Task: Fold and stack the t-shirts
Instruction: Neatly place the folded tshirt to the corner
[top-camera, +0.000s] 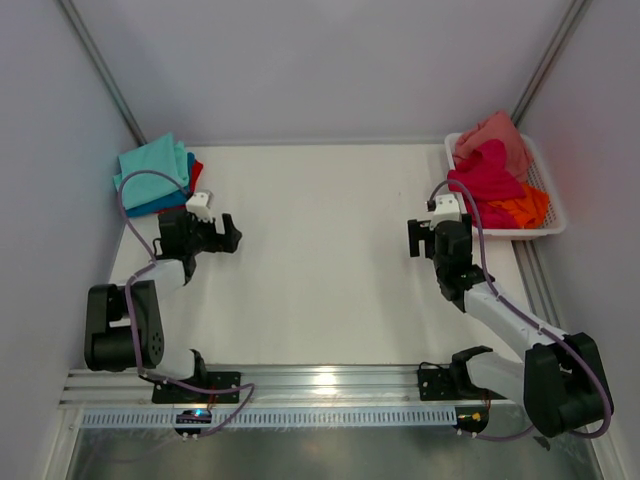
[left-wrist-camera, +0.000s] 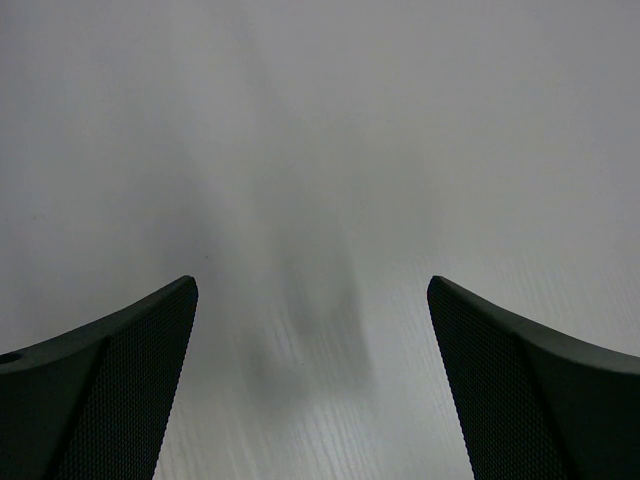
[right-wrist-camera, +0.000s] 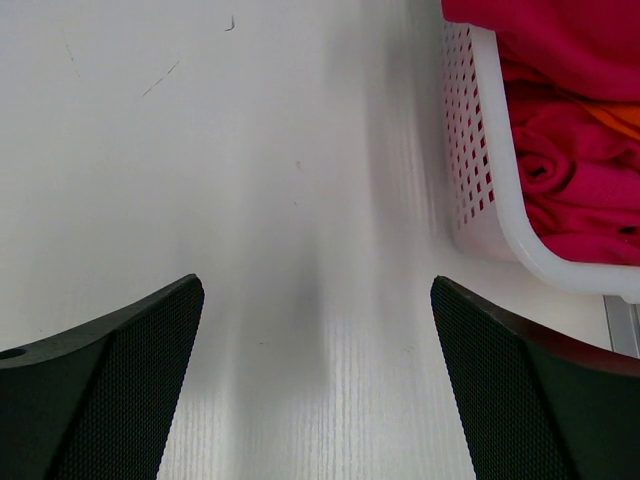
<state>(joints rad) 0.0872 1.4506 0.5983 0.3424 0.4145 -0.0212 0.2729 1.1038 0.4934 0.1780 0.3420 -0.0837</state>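
Note:
A folded stack lies at the far left: the mint-teal t-shirt (top-camera: 152, 160) on top, a blue one (top-camera: 160, 203) and a red one (top-camera: 195, 172) under it. A magenta t-shirt (top-camera: 485, 178), an orange one (top-camera: 520, 209) and a salmon pink one (top-camera: 497, 135) lie crumpled in the white mesh basket (top-camera: 550, 225) at the far right. The magenta cloth also shows in the right wrist view (right-wrist-camera: 570, 170). My left gripper (top-camera: 222, 234) is open and empty just in front of the stack. My right gripper (top-camera: 422, 238) is open and empty, left of the basket.
The white table (top-camera: 320, 240) lies between the arms. The basket wall (right-wrist-camera: 480, 190) stands close to my right gripper's right side. Grey walls enclose the table at the back and sides. A metal rail (top-camera: 320, 380) runs along the near edge.

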